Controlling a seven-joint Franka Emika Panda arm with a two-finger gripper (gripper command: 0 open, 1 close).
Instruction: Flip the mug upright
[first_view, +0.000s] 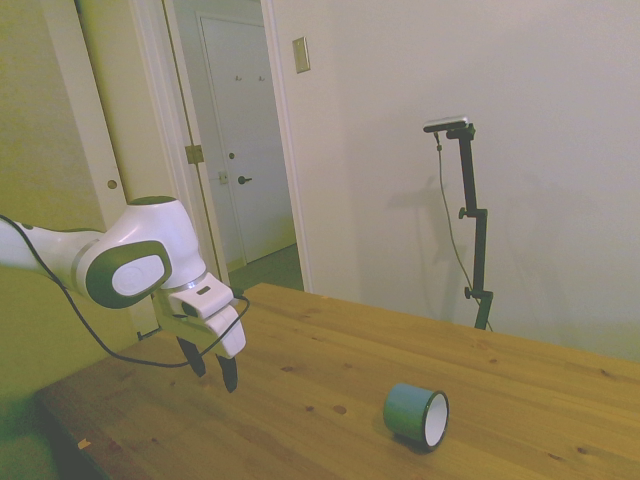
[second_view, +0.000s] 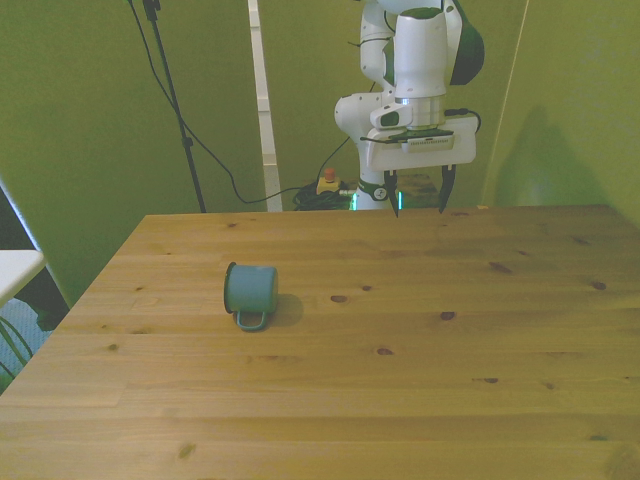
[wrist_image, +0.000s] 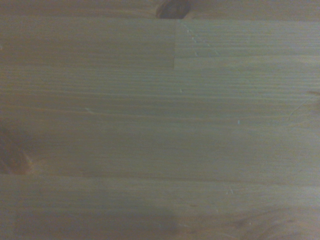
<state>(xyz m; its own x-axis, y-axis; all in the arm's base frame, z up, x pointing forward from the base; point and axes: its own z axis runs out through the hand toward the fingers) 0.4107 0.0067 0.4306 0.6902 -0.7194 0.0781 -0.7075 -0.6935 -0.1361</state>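
A teal mug (second_view: 249, 288) is seen lying sideways on the table (second_view: 420, 380); the tool (second_view: 420, 195), spread empty, is held well apart. A glancing touch could roll it away.

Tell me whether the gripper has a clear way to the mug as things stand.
Probably yes. The mug lies on its side on the bare wooden table, nothing beside it. The gripper hangs open above the table's far edge, apart from the mug, with only open tabletop between them.

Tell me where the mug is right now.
The mug lies on its side on the wooden table, left of middle in the front view, well apart from the open gripper near the far edge.
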